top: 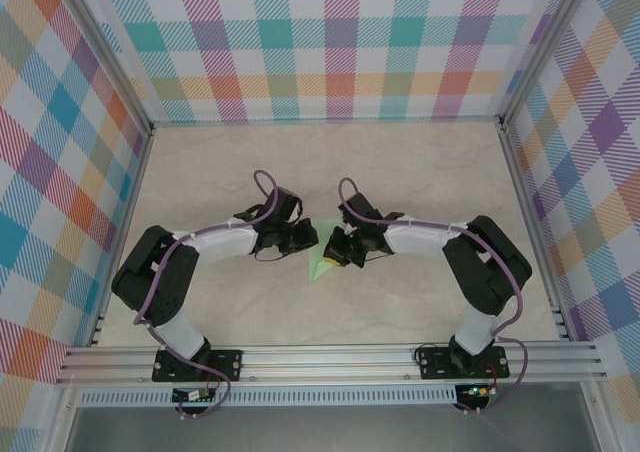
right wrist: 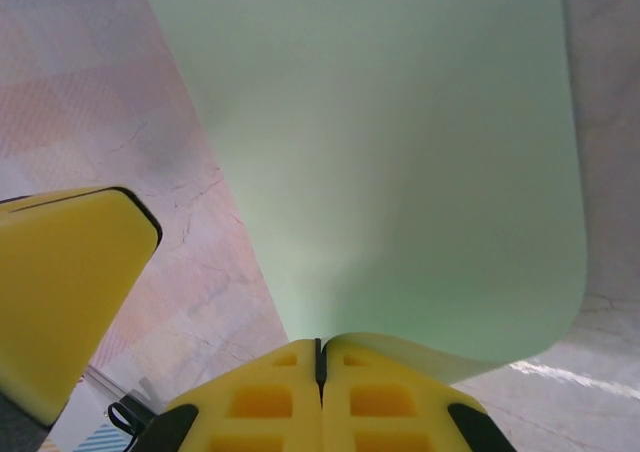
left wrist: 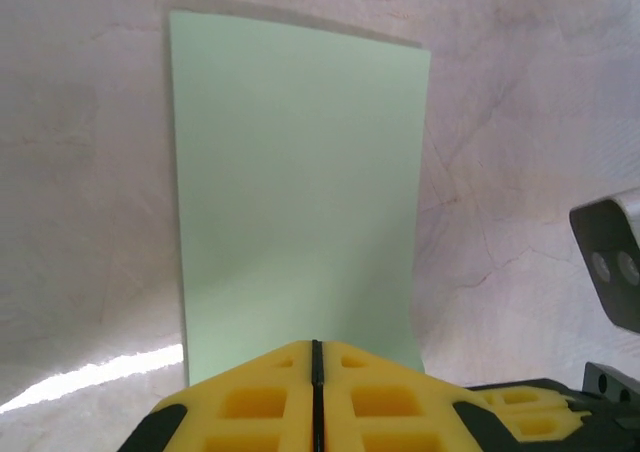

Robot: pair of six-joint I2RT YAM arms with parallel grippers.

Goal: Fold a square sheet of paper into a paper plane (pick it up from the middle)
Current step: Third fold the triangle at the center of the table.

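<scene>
1. A pale, marble-patterned table sits inside walls of bright plaid, with a metal rail along the near edge where both arm bases are bolted.
2. Seen from above, the two arms bend inward and their tips meet near the middle of the table, close together.
3. The sheet of paper, pale mint green, lies between the two tips and shows as a small pointed patch just on the near side of them.
4. The left gripper is clenched: its yellow fingers press together with only a thin dark seam between them. The sheet runs in beneath the fingertips, which hover above it and do not pinch it.
5. In the left wrist view the sheet stretches away from the fingers as a tall, smooth rectangle, and its near right corner curls slightly beside the fingertip.
6. The right gripper is also clenched, with the fingers meeting in a narrow seam. It grips a rounded, curled edge of the same sheet, which spreads wide beyond it.
7. In the right wrist view a yellow finger of the left gripper stands just to the left, beside the sheet.
8. A grey block of the right arm shows at the right edge of the left wrist view.
</scene>
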